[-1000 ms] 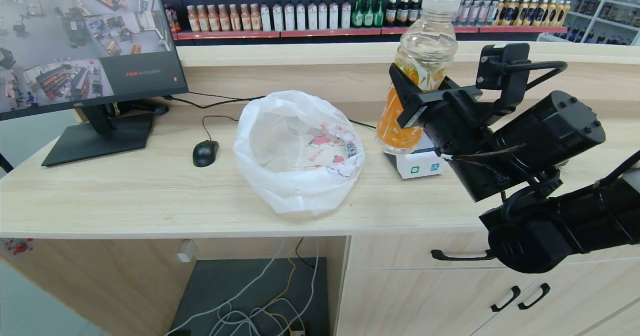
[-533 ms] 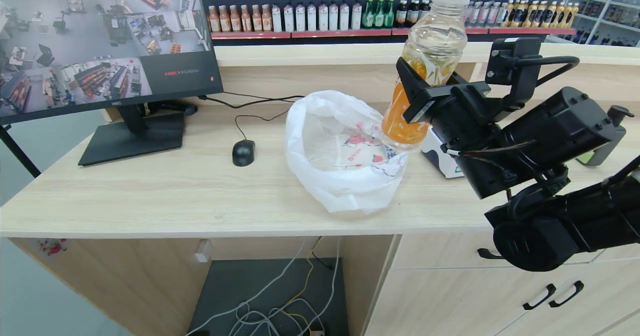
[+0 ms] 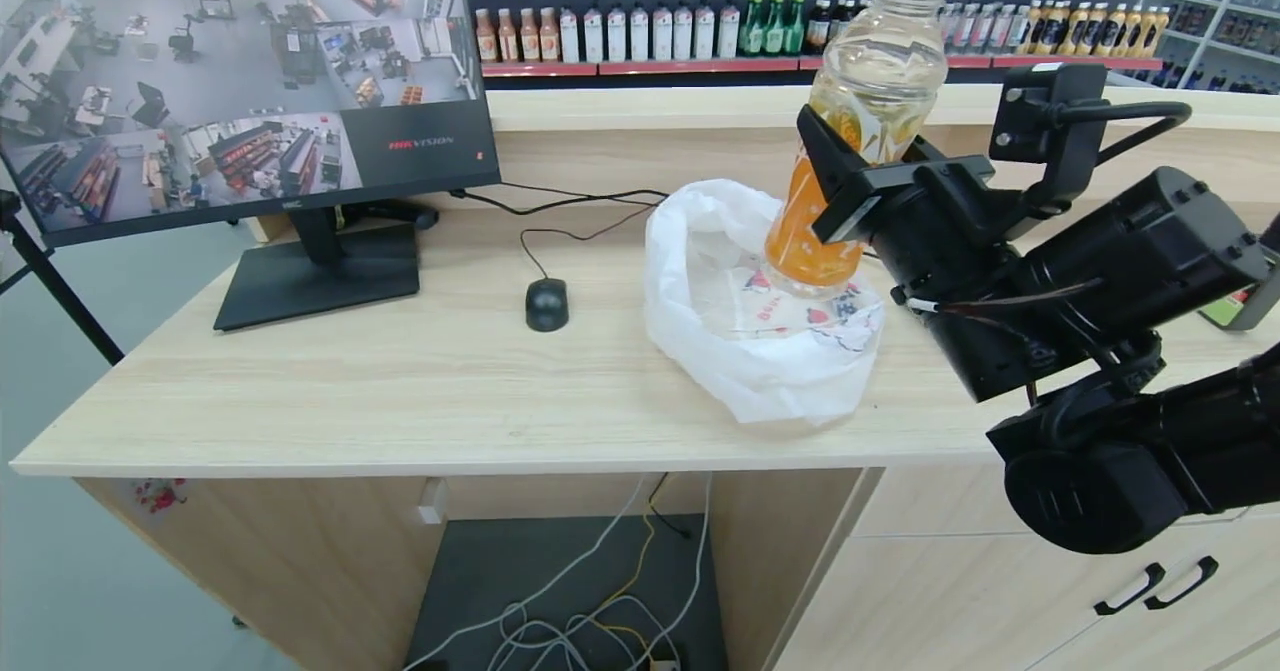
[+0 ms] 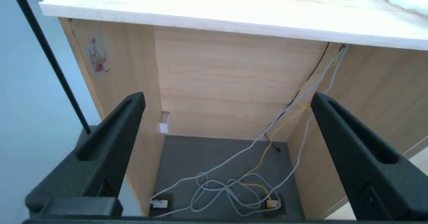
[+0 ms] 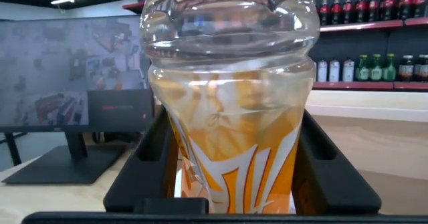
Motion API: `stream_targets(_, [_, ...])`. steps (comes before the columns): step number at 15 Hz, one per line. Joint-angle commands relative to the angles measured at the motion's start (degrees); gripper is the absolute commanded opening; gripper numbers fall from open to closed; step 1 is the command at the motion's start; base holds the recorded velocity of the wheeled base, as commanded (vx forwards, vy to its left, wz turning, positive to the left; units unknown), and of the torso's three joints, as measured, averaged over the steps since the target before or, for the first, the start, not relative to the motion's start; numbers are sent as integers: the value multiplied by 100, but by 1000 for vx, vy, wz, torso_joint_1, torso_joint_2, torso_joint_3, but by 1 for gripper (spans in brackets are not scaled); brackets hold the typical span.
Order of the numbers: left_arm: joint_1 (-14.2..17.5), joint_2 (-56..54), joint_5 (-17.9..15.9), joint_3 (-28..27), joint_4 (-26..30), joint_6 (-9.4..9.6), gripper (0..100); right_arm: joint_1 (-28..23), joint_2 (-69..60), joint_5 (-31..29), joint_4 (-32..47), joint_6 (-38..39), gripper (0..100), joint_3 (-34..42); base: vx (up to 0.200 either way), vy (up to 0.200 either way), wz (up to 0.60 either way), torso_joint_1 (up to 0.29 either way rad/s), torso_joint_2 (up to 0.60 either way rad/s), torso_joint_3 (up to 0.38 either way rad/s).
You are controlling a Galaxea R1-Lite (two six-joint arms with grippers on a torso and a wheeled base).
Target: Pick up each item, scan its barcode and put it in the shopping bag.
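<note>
Head view: the right end effector point(image 3: 850, 186) is clamped on an orange drink bottle point(image 3: 872, 101), held upright above the bench point(image 3: 400, 391). The bottle's base overlaps the open mouth of the white shopping bag point(image 3: 760, 371); whether it dips inside is unclear. Its cap is cut off at the view's top edge. Left wrist view: the left end effector point(image 4: 224, 110) hangs low before the bench front, fingers wide apart, holding nothing.

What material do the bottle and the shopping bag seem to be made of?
The bottle looks like clear, glossy plastic: its upper part is see-through and catches bright highlights. The shopping bag looks like thin white plastic film, slightly translucent: it is crumpled and slumps softly.
</note>
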Motion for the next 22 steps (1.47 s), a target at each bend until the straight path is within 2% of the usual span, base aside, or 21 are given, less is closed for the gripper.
stream_targets(1, [-1,-2,2,0,0,-4,100,176,0,-1,-1,-56,0,12,0,0,0,0,0,0])
stream_targets(6, [-1,-2,2,0,0,-4,100,247,211,-1,201,-311,0,-199,0,0,0,0,0,0])
stream_targets(8, [-1,-2,2,0,0,-4,100,185,518,8,298,-320,0,-577,0,0,0,0,0,0])
stream_targets(10, [-1,-2,2,0,0,-4,100,115,1089,-1,298,-285,0,-1324,0,0,0,0,0,0])
stream_targets(15, [-1,-2,2,0,0,4,100,-17,2012,8,386,-276,0,-2291,0,0,0,0,0,0])
stream_targets(19, [-1,-2,2,0,0,-4,100,-263,2171,8,1027,-276,0,-2642,0,0,0,0,0,0])
stream_targets(22, [-1,-2,2,0,0,-4,100,-448,2381,8,1168,-250,0,-2985,0,0,0,0,0,0])
